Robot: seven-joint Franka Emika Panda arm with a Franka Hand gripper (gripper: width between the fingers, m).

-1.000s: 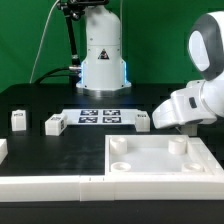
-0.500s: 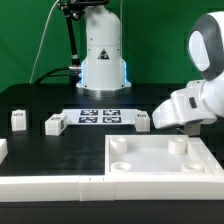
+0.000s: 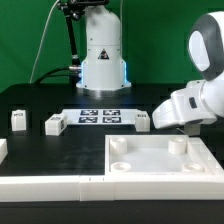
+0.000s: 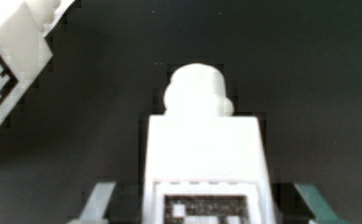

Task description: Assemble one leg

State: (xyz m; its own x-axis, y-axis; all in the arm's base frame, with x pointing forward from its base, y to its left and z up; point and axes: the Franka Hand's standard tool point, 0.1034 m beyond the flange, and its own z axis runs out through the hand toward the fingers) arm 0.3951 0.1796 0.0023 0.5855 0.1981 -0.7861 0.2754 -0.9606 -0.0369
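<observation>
In the wrist view my gripper is shut on the leg, a white block with a rounded peg at its far end and a black-and-white tag on the face towards the camera. The two fingers stand close on either side of it, over the black table. In the exterior view the gripper hangs low just behind the far right corner of the white tray. The held leg is mostly hidden there by the hand.
Other white legs lie on the table at the exterior view's left and near the middle. The marker board lies behind them. A tagged white part lies beside the held leg.
</observation>
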